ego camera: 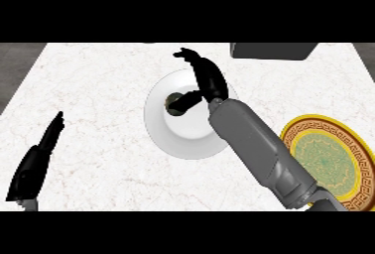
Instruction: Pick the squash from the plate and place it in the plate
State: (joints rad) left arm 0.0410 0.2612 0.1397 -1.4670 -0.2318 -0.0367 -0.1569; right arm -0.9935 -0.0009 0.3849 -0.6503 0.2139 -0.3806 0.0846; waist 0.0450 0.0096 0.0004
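Observation:
A white plate [176,136] lies in the middle of the marble counter. On its far part a small dark squash [175,102] shows only in part. My right hand [207,79] hangs over the plate's far rim, fingers stretched away and the thumb reaching down against the squash, not closed round it. The right forearm crosses the plate's right side. A gold-rimmed plate with a green patterned middle [331,161] lies at the right edge, with nothing on it. My left hand [36,158] rests open at the left edge, fingers pointing away.
A dark grey box [275,50] stands at the counter's far right edge. The counter's left border runs diagonally past the left hand.

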